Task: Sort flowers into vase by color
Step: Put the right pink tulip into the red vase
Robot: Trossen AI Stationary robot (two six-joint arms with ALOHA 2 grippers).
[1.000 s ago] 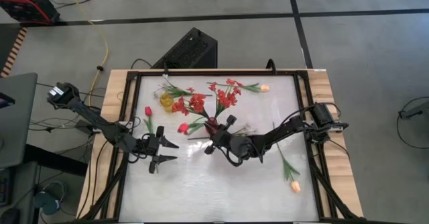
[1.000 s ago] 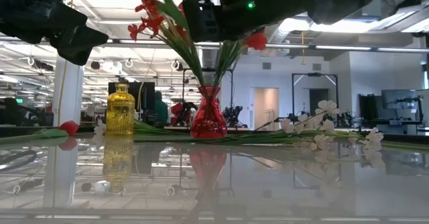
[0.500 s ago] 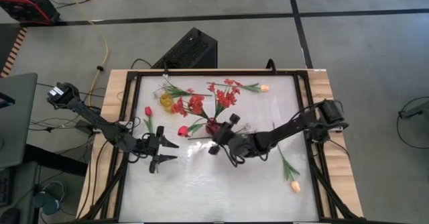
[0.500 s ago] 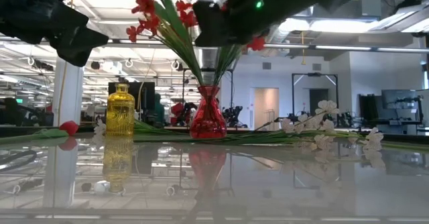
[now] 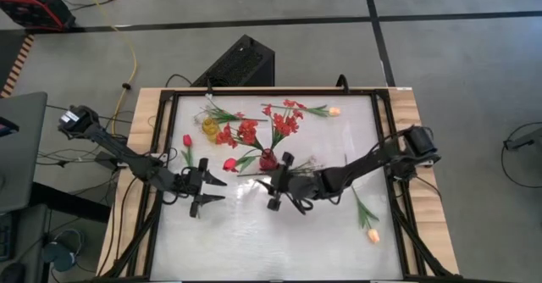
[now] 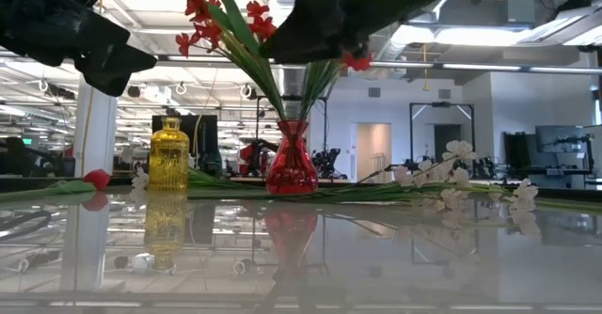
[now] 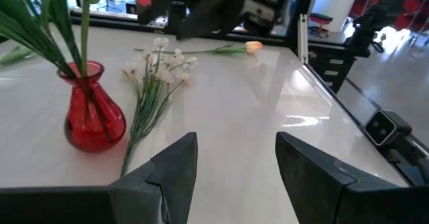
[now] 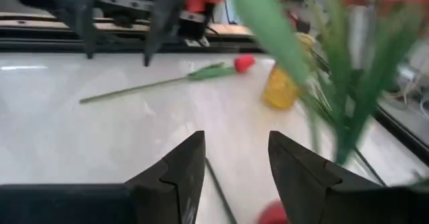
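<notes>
Red bushy clusters point(image 5: 279, 124) already stand in the bulbous red glass vase point(image 5: 268, 159) at upper centre of the white surface point(image 5: 254, 232). Left lying, I judge: a red tulip point(image 5: 187, 141) by the yellow glass bottle point(image 5: 208, 128), white blossom sprays point(image 7: 155, 73) beside the vase, and peach tulip buds point(image 5: 373, 235) at upper and lower right. The right tool point(image 5: 275, 194) hovers just below the vase, open, holding nothing; the left tool point(image 5: 206, 191) waits at lower left, open and empty.
</notes>
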